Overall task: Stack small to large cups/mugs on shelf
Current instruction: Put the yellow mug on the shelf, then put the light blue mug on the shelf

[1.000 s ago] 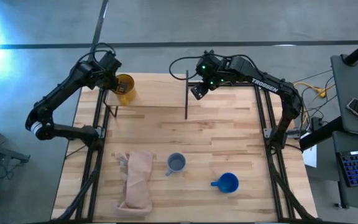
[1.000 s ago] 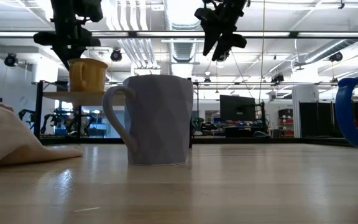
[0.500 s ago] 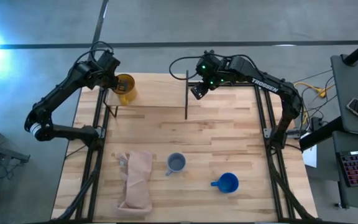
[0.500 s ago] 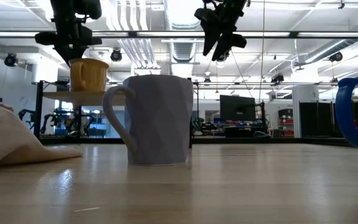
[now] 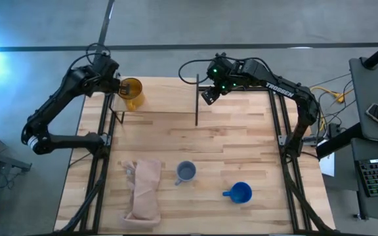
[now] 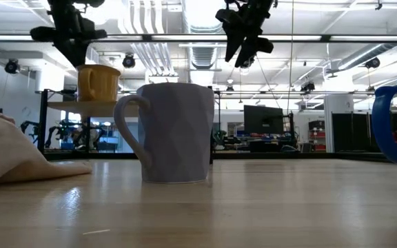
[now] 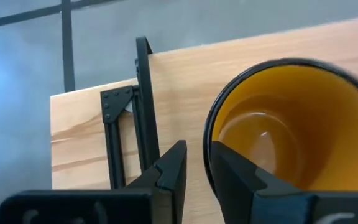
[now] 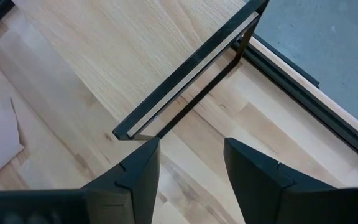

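Observation:
The yellow-orange mug [image 5: 131, 93] stands upright by its base on the shelf [image 5: 166, 92] at the board's left end; it also shows in the low view [image 6: 98, 83] and the left wrist view [image 7: 291, 130]. My left gripper [image 5: 112, 83] hangs just left of the mug's rim and slightly above it, with a narrow gap between its fingers and nothing in it [image 7: 197, 174]. My right gripper [image 5: 207, 95] is open and empty, high by the shelf's right post [image 5: 196, 98]. The grey-blue mug [image 5: 186, 172] and the bright blue mug [image 5: 240, 192] stand on the tabletop.
A tan cloth [image 5: 144, 190] lies crumpled at the table's near left, beside the grey-blue mug. The shelf's black upright posts [image 7: 143, 106] stand at its ends. Bare tabletop lies between the shelf and the mugs.
My left gripper has risen a little, still close by the yellow-orange mug's rim. The mug stays upright on the shelf.

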{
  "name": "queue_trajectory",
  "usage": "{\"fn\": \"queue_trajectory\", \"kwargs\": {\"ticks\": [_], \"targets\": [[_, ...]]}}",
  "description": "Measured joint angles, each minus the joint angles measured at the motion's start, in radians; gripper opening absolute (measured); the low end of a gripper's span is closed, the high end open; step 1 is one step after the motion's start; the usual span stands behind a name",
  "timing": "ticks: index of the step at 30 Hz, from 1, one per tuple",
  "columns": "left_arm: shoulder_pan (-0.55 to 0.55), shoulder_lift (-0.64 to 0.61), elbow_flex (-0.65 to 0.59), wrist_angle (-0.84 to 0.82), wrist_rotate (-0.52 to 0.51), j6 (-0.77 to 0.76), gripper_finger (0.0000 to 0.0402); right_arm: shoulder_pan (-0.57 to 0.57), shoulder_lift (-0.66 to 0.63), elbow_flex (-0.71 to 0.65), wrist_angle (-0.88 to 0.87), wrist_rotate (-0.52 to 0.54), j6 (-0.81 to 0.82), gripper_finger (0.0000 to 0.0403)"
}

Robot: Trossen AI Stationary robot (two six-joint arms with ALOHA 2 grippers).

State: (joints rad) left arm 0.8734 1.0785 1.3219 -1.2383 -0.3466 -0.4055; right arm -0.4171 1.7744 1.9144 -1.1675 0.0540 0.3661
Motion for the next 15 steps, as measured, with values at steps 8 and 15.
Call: {"fn": "queue_trajectory", "kwargs": {"ticks": [8, 15], "targets": [[-0.002, -0.107, -0.007, -0.005, 0.072, -0.033, 0.0059, 0.0, 0.0, 0.0, 0.0, 0.0, 0.0, 0.0171], [-0.059, -0.194, -0.024, 0.01, 0.205, -0.086, 0.0059, 0.0, 0.0, 0.0, 0.0, 0.0, 0.0, 0.0171]]}}
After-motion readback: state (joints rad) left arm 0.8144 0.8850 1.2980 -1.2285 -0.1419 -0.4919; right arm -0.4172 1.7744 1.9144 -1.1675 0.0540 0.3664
